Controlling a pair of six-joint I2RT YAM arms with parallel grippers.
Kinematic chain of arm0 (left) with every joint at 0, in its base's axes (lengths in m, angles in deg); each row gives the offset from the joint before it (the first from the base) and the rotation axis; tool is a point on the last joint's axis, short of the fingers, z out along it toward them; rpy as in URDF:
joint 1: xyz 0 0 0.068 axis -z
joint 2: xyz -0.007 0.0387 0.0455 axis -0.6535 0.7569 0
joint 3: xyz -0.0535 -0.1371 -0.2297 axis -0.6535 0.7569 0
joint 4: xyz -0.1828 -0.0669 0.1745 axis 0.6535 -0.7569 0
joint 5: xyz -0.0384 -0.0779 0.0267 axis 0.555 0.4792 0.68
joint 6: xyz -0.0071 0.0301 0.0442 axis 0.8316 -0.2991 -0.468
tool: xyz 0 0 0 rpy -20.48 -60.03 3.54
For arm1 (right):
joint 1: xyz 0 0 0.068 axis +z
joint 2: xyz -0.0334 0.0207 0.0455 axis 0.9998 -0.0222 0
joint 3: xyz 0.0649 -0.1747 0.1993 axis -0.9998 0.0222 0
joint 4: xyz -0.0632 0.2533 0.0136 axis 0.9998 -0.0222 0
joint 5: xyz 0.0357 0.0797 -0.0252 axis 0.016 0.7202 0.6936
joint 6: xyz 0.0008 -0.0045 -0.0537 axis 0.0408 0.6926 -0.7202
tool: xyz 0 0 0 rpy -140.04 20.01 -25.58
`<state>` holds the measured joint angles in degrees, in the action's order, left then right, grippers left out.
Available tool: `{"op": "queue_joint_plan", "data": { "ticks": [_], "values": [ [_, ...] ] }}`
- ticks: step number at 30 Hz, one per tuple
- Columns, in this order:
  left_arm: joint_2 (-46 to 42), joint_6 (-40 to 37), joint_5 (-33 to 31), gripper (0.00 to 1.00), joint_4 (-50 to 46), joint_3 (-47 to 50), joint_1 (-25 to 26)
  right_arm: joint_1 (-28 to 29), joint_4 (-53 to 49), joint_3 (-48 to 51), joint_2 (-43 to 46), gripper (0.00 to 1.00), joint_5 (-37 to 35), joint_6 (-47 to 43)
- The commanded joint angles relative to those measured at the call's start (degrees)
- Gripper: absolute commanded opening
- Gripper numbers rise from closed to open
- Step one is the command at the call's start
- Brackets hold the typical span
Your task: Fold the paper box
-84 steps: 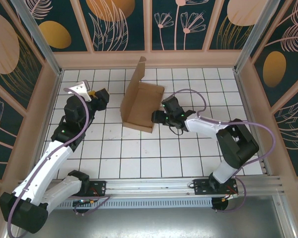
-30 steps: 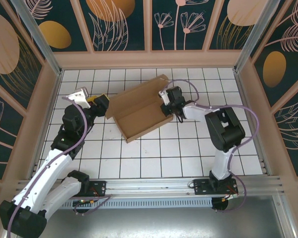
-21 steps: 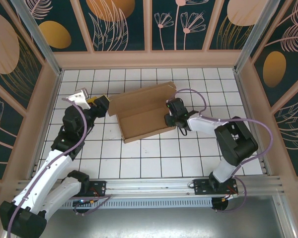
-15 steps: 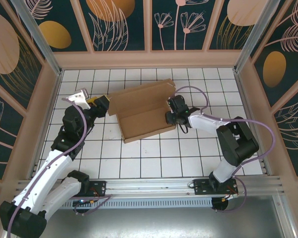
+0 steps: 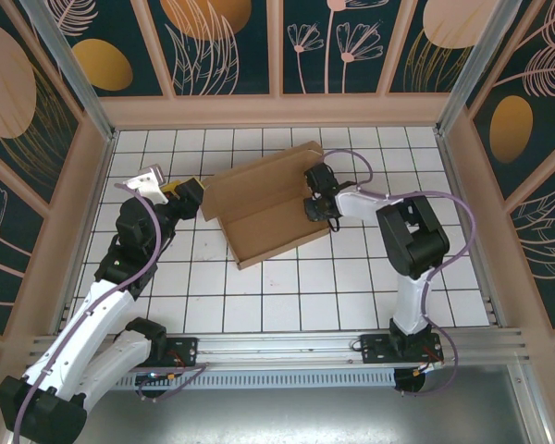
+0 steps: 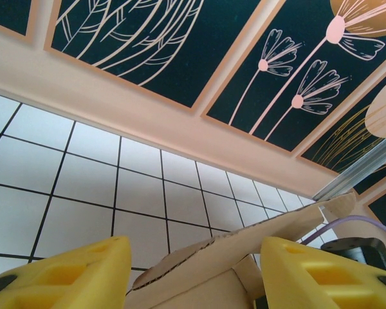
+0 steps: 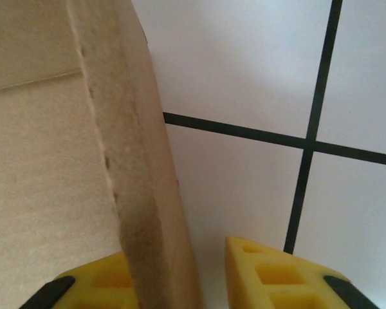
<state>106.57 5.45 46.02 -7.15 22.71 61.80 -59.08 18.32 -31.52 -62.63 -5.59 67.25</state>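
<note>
The paper box [image 5: 259,217] is a brown cardboard tray lying mid-table, its long back flap raised and slanting up to the right. My left gripper [image 5: 192,196] sits at the box's left corner. In the left wrist view that gripper [image 6: 194,243] is open, its yellow fingers [image 6: 83,273] wide apart, and the flap edge [image 6: 244,243] passes between them untouched. My right gripper [image 5: 314,205] is at the box's right end. There the gripper [image 7: 174,254] straddles the upright side wall [image 7: 141,193], with a visible gap between the wall and the right finger [image 7: 276,273].
The white gridded table [image 5: 287,287] is fenced by low peach walls [image 5: 277,111] with dark floral panels behind. An aluminium rail [image 5: 287,347] runs along the near edge. The right arm's purple cable [image 5: 449,208] loops over the right side of the table.
The right gripper came down, shifted, and is now closing around the side wall. The box swung slightly on the table. The left arm barely moved.
</note>
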Motion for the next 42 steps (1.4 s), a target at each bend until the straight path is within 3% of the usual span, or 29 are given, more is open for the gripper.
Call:
{"op": "queue_joint_plan", "data": {
  "ticks": [1, 9, 16, 20, 24, 26, 30, 34, 37, 39, 42],
  "values": [
    [-1.0, 0.3, 0.0, 0.56, 1.3, 0.4, -0.2, 0.6, -4.2, -2.7, -2.0, 0.22, -5.1, -0.8],
    [-1.0, 0.3, 0.0, 0.56, 1.3, 0.4, -0.2, 4.8, -8.3, -4.7, -4.0, 0.09, -22.7, -2.2],
    [-0.6, 0.4, -0.5, 0.56, 1.4, 0.7, -0.2, 5.1, -8.4, -3.7, -3.8, 0.13, -22.9, -1.6],
    [0.3, -0.3, -1.9, 0.58, 1.3, 0.5, -0.2, 4.1, -3.4, -0.8, 3.0, 0.37, -15.3, -0.7],
    [2.0, -2.4, -3.0, 0.75, 0.7, -0.5, -0.2, 2.2, 7.5, 6.2, 14.8, 0.53, -4.3, -1.0],
    [2.9, -2.2, -3.4, 0.83, 1.4, -0.4, -0.2, 2.0, 12.6, 9.9, 20.0, 0.55, -1.2, -1.9],
    [2.5, 2.7, -9.9, 0.78, 8.0, 3.8, -0.1, 0.5, 19.0, 14.1, 27.1, 0.52, 0.8, -1.6],
    [1.4, -10.1, -6.9, 0.77, 13.2, 6.6, -0.1, 0.0, 26.6, 18.9, 34.2, 0.43, 7.7, -8.2],
    [3.3, -19.4, -3.9, 0.67, 14.7, 7.4, -0.3, -0.3, 34.1, 23.0, 38.6, 0.43, 10.2, -15.9],
    [5.7, -23.6, -1.6, 0.66, 16.4, 7.8, -1.4, -0.6, 39.6, 27.0, 41.3, 0.46, 17.4, -26.2],
    [8.5, -28.5, 2.6, 0.69, 26.1, 12.3, -4.3, -4.4, 39.2, 26.6, 41.6, 0.47, 27.0, -31.2]
  ]
}}
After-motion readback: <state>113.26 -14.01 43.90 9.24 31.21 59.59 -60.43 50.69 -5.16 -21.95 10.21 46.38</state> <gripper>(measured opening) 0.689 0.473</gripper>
